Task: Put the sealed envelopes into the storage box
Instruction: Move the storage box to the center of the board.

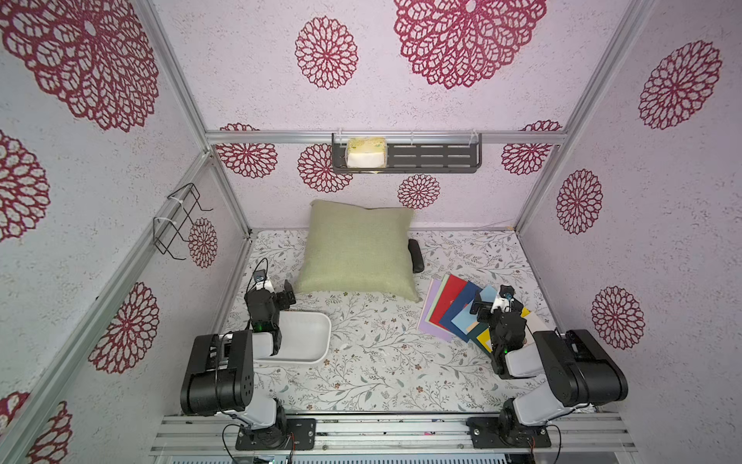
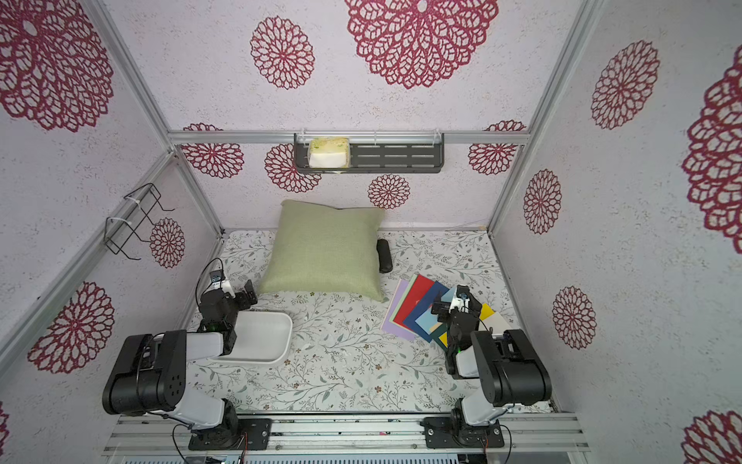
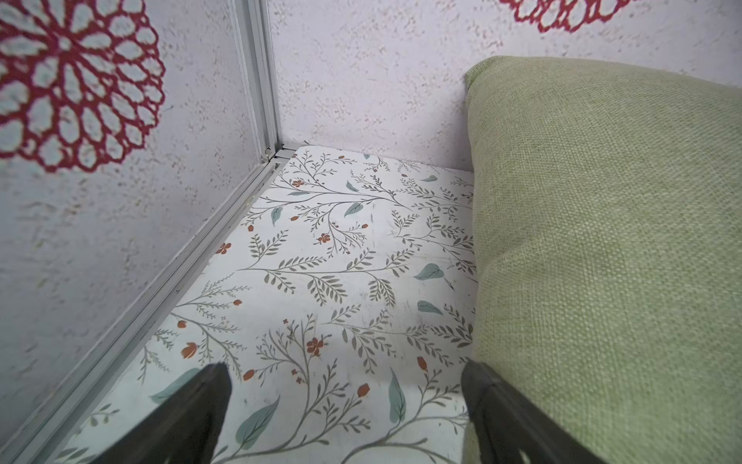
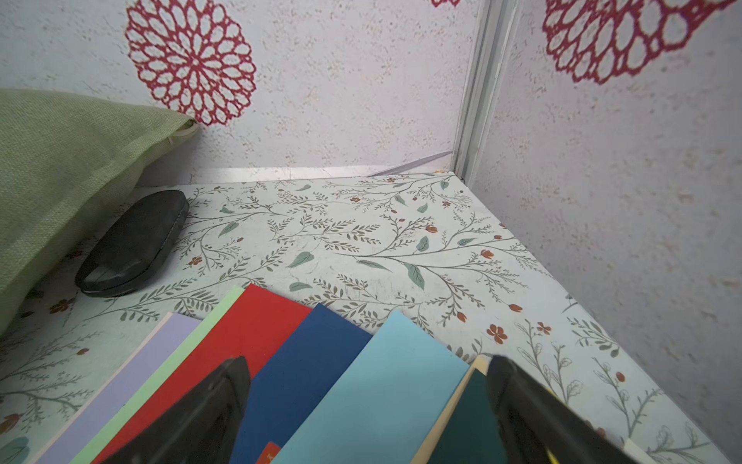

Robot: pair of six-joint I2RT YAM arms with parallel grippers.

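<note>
Right wrist: right gripper (image 4: 367, 361) has its jaws spread wide with nothing between them. It hangs right over the sealed envelopes (image 4: 381, 385), which lie fanned and overlapping, flat on the table (image 4: 361, 241). The light blue and navy ones sit between the 2 fingers. Their long edges run away from the claw toward the back wall, so the jaws roughly straddle the short width. A black case (image 4: 132, 245) and green pillow (image 4: 60, 168) lie beyond, apart from the stack.

Left wrist: left gripper (image 3: 345, 367) is also wide apart and empty, over bare table, with the pillow just beside 1 finger. No envelope or box in this view.

Both top views: storage box (image 1: 309, 337) sits on the left side under the left arm and looks empty. All envelopes are on the right side, well apart from it, with open table between. The right arm is nearer the envelopes, the left nearer the box. Judgement: nothing stored yet, and the pick needs 1 envelope peeled off the fan.
</note>
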